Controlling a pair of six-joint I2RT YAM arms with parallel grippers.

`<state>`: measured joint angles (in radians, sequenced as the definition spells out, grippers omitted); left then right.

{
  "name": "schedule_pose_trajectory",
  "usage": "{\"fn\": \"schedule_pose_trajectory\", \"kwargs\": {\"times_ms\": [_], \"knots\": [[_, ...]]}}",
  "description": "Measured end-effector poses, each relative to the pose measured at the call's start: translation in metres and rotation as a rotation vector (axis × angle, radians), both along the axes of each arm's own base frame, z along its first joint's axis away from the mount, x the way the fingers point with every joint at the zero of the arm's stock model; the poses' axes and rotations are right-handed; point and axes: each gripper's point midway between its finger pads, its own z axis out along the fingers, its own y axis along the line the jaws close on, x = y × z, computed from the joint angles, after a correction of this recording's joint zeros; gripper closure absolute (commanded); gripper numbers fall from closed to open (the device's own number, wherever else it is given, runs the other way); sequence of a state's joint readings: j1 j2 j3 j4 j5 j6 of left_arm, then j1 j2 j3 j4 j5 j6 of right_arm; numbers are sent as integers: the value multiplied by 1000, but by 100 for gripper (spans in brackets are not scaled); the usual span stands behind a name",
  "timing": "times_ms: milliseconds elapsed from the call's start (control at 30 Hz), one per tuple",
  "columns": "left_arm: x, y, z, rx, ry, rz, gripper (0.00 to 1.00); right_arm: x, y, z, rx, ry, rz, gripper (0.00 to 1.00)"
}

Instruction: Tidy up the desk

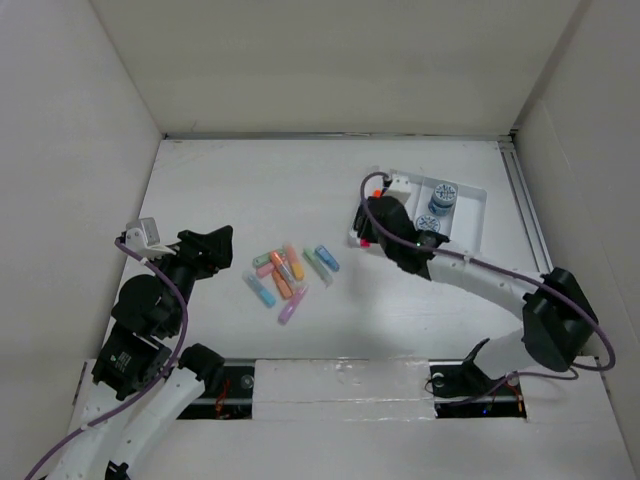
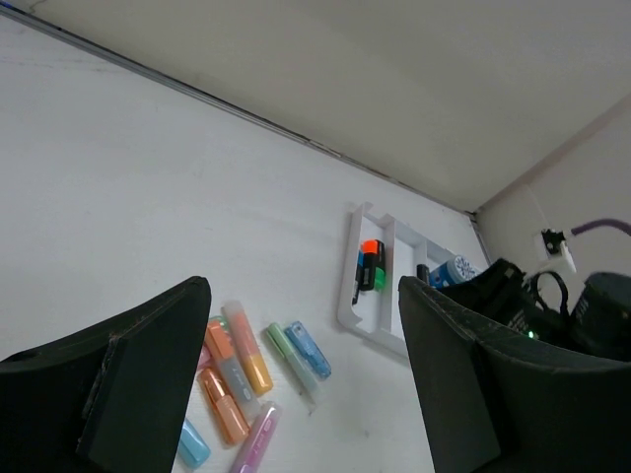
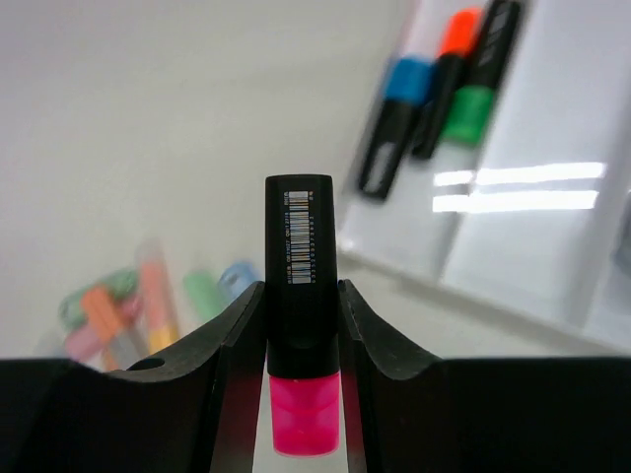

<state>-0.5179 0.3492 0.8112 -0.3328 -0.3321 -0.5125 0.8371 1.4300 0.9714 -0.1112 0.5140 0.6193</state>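
Pink-tipped and black-bodied, a marker (image 3: pixel 301 246) is standing upright between the jaws of the right gripper (image 3: pixel 301 296), which are clamping its sides. Only the right wrist view is showing this grip; the top view is giving just a pink speck under the wrist. Beyond those jaws a white tray (image 3: pixel 513 246) is holding blue, orange and green markers (image 3: pixel 444 89). The left gripper (image 2: pixel 304 291) is hanging with jaws wide, and loose highlighters (image 2: pixel 246 365) are lying on the white desk (image 2: pixel 148 177) just ahead of them.

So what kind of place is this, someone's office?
More likely a robot test cell: a white tabletop boxed by plain walls, two arms bolted at its edge, pastel highlighters and a compartment tray.
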Motion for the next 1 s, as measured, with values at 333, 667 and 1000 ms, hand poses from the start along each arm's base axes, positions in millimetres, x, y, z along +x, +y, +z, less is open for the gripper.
{"fn": "schedule_pose_trajectory", "kwargs": {"times_ms": [333, 667, 1000], "knots": [[0, -1, 0, 0, 0, -3, 27, 128, -88, -46, 8, 97, -194, 75], [0, -1, 0, 0, 0, -3, 27, 167, -82, -26, 115, 55, -148, 34], [0, -1, 0, 0, 0, -9, 28, 67, 40, -18, 127, 20, 194, 100]]}}
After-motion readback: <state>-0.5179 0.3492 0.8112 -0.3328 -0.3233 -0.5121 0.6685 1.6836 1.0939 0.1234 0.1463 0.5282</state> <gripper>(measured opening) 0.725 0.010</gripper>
